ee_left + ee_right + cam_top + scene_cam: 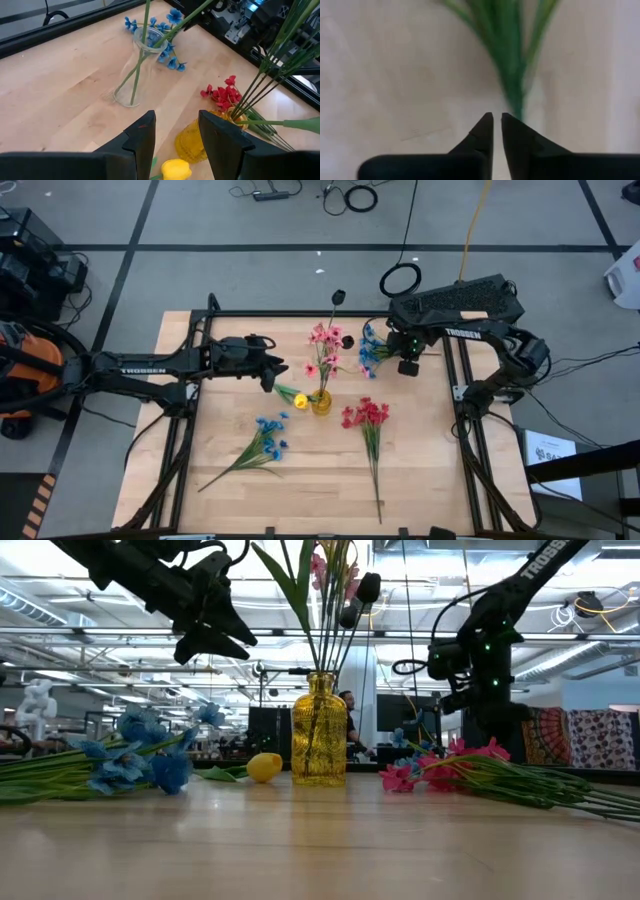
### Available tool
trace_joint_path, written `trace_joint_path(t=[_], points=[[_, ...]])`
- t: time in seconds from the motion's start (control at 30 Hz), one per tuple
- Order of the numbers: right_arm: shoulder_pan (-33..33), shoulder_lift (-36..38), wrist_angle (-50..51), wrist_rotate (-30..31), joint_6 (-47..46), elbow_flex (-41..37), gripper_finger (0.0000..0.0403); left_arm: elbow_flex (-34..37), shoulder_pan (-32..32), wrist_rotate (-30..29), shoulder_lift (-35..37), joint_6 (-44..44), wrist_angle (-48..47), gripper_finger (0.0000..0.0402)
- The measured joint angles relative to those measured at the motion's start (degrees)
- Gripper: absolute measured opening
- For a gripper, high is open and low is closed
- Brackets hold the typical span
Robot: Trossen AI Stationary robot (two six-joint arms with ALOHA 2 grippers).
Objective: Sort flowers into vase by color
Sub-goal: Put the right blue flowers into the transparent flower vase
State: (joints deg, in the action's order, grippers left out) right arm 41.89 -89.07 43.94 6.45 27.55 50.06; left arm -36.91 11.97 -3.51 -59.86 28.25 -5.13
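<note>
the flowers lie part sorted. nearest the front edge of the table (230, 510), a blue bunch (268, 434) and a red spray (366, 416) lie flat, apart from each other. mid-table, the yellow vase (321, 402) stands upright and holds the pink flowers (325, 340); a small yellow flower (300, 400) lies just beside its base. farther back, a second, clear vase (134, 75) stands by the other blue bunch (371, 350).

the left gripper (278, 370) hovers near the yellow vase, jaws spread, holding nothing. the right gripper (408, 366) hangs low beside the clear vase, jaws almost pressed together and nothing seen between them.

judgement: one placement looks complete and a fresh pick is due. the next move calls for a low descent onto a thin stem lying flat, a pinch away from the blooms, then a lift tall enough to clear the vase rim without tipping it.
</note>
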Motion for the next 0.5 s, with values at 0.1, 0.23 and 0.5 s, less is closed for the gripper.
trace_joint_path(t=[0.1, 0.23, 0.5], points=[[0.56, -0.03, -1.09, 3.53, 1.69, 0.00, 0.0062, 0.00, 0.00, -0.02, 0.00, 0.02, 0.09, 0.0157], [1.45, -0.03, -2.49, 1.75, 4.38, 0.00, 0.0093, 0.00, 0.00, -1.00, 0.00, 0.55, 0.09, 0.0157], [3.23, -2.64, -3.87, -1.18, 5.34, 0.00, 0.0109, 0.00, -0.11, -2.80, 0.00, 3.12, 0.07, 0.0157]])
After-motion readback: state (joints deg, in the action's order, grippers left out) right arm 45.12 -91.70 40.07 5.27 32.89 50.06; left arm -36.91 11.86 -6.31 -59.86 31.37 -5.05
